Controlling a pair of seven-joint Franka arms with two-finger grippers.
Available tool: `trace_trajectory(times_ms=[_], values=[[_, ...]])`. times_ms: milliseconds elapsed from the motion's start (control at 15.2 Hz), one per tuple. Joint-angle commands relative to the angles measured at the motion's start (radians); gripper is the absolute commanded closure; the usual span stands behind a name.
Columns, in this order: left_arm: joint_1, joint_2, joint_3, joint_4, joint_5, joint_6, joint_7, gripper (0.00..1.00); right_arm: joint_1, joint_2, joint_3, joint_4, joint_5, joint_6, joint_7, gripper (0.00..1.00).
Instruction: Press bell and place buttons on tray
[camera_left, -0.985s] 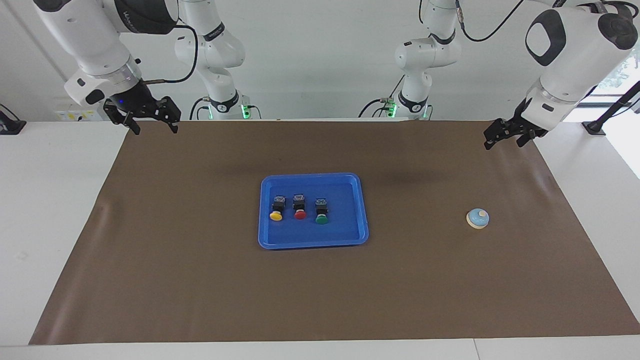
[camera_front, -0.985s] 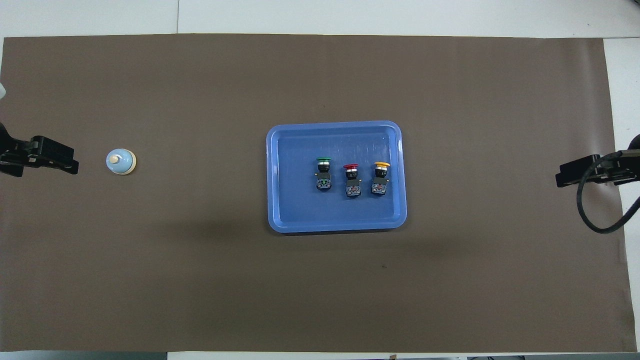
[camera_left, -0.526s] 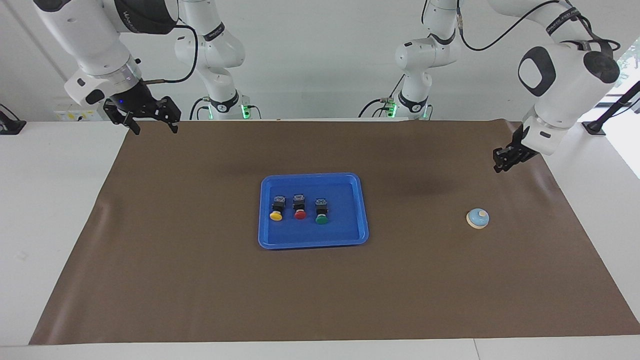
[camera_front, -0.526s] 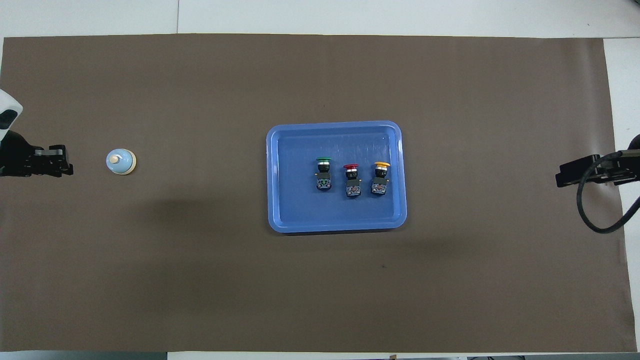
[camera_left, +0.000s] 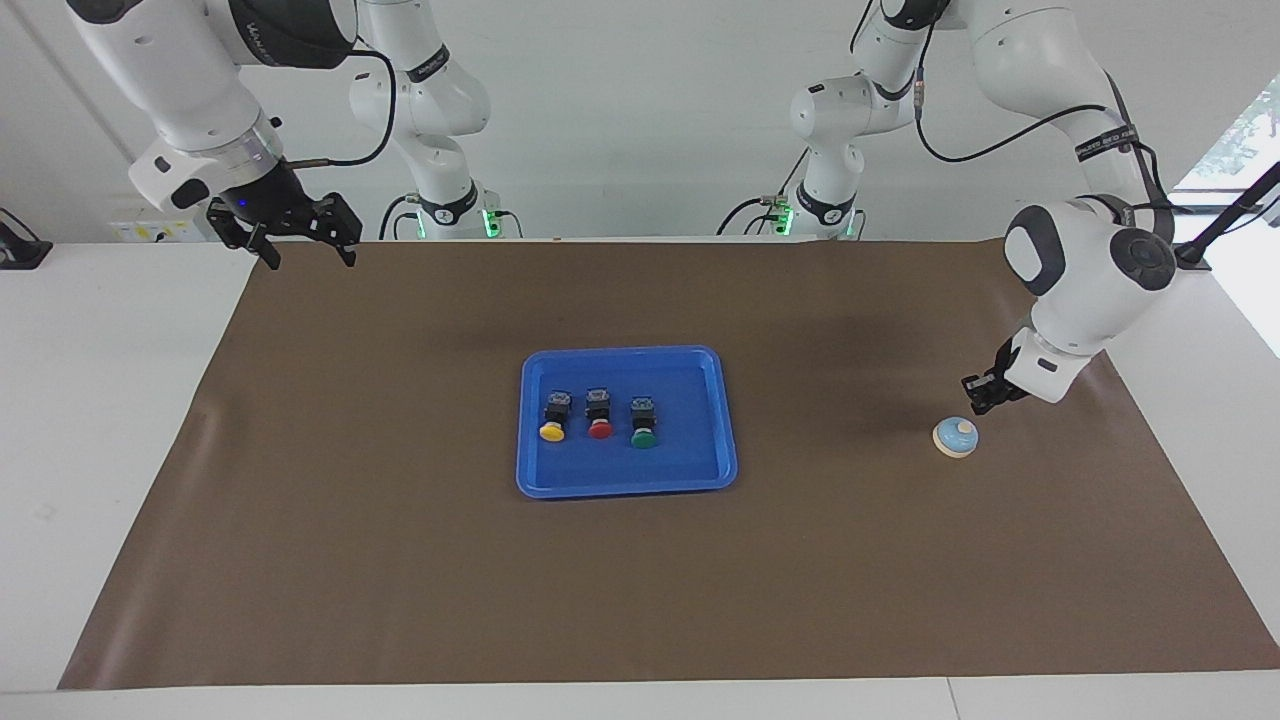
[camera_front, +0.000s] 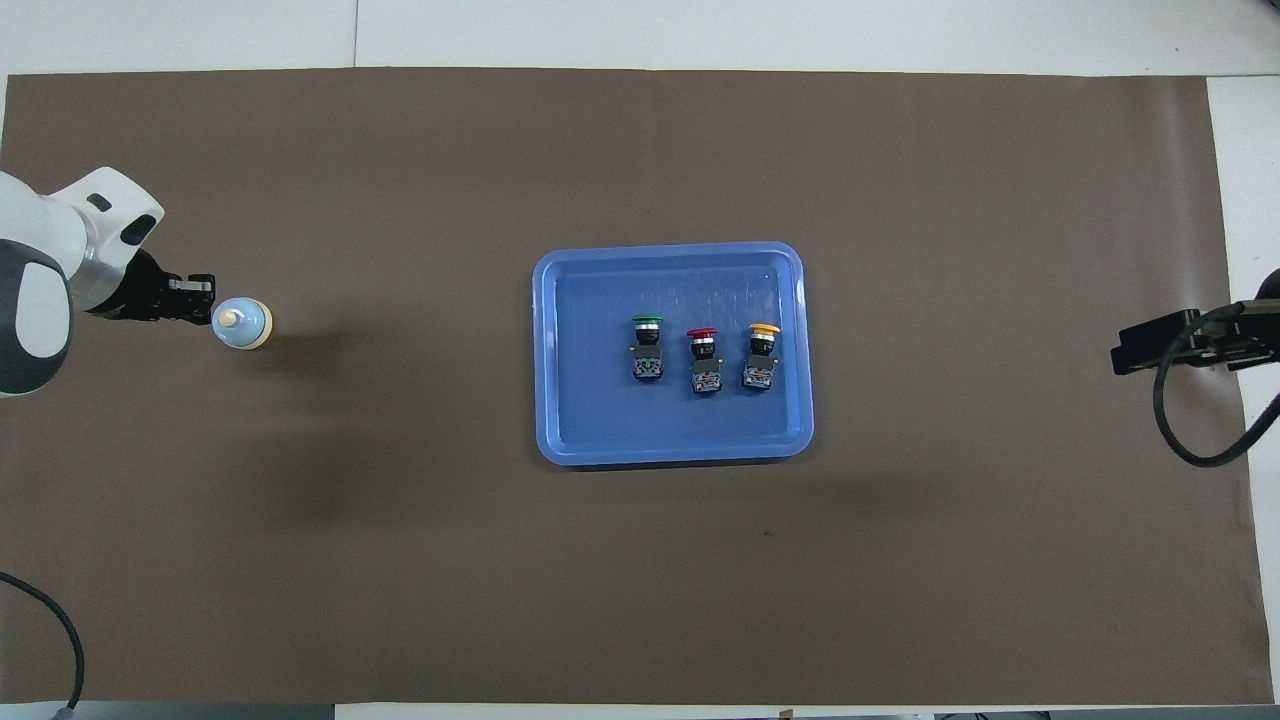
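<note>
The bell stands on the brown mat toward the left arm's end; it also shows in the overhead view. My left gripper is shut and hangs low just beside and above the bell, its tip at the bell's edge, with no contact seen. The blue tray lies mid-table and holds the yellow button, the red button and the green button in a row. My right gripper is open and waits over the mat's edge at its own end.
The brown mat covers most of the white table. The tray's rim and the right gripper also show in the overhead view. A black cable hangs by the right gripper.
My left arm has swung down and away from the robots, bringing its gripper from the mat's edge to just beside the bell. The right arm, tray and buttons have not moved.
</note>
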Motion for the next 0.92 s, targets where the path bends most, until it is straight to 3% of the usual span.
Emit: trace_trajectory(times_ms=[0, 394, 591, 657, 723, 788, 854], values=[[-0.006, 0.032, 0.004, -0.004, 0.025, 0.050, 0.012, 1.00, -0.006, -0.003, 0.005, -0.002, -0.009, -0.014, -0.026, 0.00], [-0.022, 0.069, 0.006, -0.030, 0.026, 0.092, 0.035, 1.00, -0.006, -0.003, 0.005, -0.002, -0.009, -0.014, -0.026, 0.00], [-0.025, 0.066, 0.004, 0.031, 0.025, -0.006, 0.035, 1.00, -0.006, -0.003, 0.005, -0.004, -0.009, -0.014, -0.026, 0.00], [-0.026, 0.061, 0.004, 0.062, 0.026, -0.061, 0.035, 0.85, -0.006, -0.003, 0.005, -0.002, -0.009, -0.014, -0.026, 0.00], [-0.028, 0.046, 0.003, 0.078, 0.026, -0.113, 0.034, 0.37, -0.006, -0.003, 0.005, -0.004, -0.009, -0.014, -0.026, 0.00], [-0.028, 0.005, 0.000, 0.079, 0.025, -0.155, 0.032, 0.00, -0.006, -0.003, 0.005, -0.002, -0.009, -0.014, -0.026, 0.00], [-0.028, -0.029, -0.002, 0.079, 0.023, -0.190, 0.032, 0.00, -0.006, -0.003, 0.005, -0.004, -0.009, -0.014, -0.026, 0.00]])
